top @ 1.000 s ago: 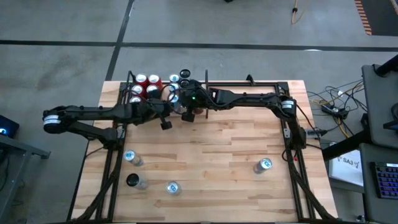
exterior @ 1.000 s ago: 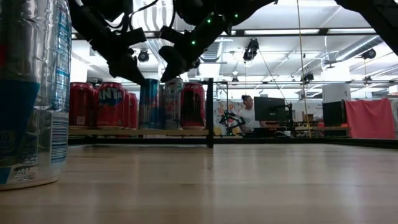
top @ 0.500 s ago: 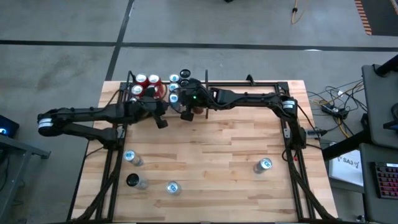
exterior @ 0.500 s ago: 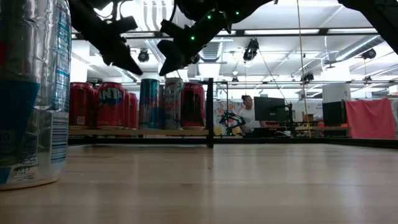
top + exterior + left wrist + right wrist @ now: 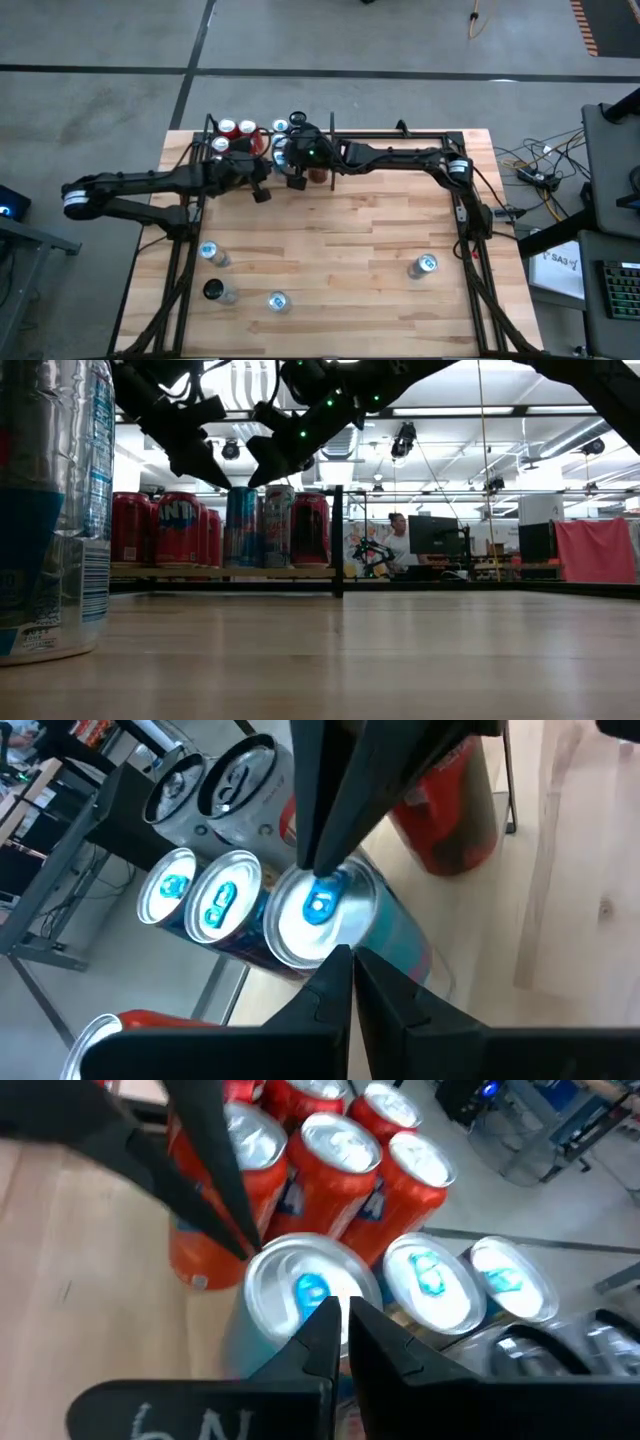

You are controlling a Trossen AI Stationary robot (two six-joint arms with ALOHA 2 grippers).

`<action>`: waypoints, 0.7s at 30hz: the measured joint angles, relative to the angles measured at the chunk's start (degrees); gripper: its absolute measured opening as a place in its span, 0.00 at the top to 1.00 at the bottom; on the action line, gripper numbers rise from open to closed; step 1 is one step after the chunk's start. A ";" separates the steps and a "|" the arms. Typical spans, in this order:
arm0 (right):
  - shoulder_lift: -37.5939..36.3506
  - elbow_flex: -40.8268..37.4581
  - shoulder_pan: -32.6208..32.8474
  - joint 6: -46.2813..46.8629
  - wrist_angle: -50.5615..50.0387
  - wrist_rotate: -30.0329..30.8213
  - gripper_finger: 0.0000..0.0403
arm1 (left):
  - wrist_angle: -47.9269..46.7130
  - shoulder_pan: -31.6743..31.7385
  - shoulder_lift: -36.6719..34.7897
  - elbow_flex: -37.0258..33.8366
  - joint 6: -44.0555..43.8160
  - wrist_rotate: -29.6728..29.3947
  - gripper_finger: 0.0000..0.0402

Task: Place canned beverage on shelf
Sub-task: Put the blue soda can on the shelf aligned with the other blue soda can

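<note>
Nearest the low camera, a blue-and-silver can (image 5: 50, 510) stands loose on the table (image 5: 350, 250); the high view shows three such cans (image 5: 215, 257) in the near-left part and one can (image 5: 424, 266) near-right, all still to be shelved. Farther back, both arms meet over the narrow shelf (image 5: 225, 572) at the far-left edge. Change over the last second: the left gripper (image 5: 262, 193) pulled back and lifted from the front-row cans, then settled just in front of the bay, while the right gripper (image 5: 296, 180) drifted slightly toward it; neither carries anything. My read: the blue can (image 5: 318, 915) at the front of the row was just nudged into line, so this placement looks finished and the arms should clear out for the next can. Fingers: left pair pressed together, tips hanging just above that can's lid, contact not certain; right pair also pressed together, poised over the same lid (image 5: 305, 1285), holding nothing. Behind it sit two more blue cans (image 5: 200, 900), the red cans (image 5: 340, 1155) and the silver cans (image 5: 215, 785).
</note>
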 joint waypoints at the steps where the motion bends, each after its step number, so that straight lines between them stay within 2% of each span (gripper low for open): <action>1: 0.06 -0.04 0.07 0.00 -0.22 0.01 0.97 | -0.05 0.01 0.19 0.00 -0.02 0.00 1.00; 9: -0.05 -0.04 0.32 0.48 -1.11 0.00 0.97 | -0.24 0.04 0.23 0.23 -0.33 -2.89 1.00; 21: -0.12 -0.04 1.37 1.59 -1.13 -1.53 0.97 | -1.54 0.04 0.17 2.16 -1.23 -3.14 1.00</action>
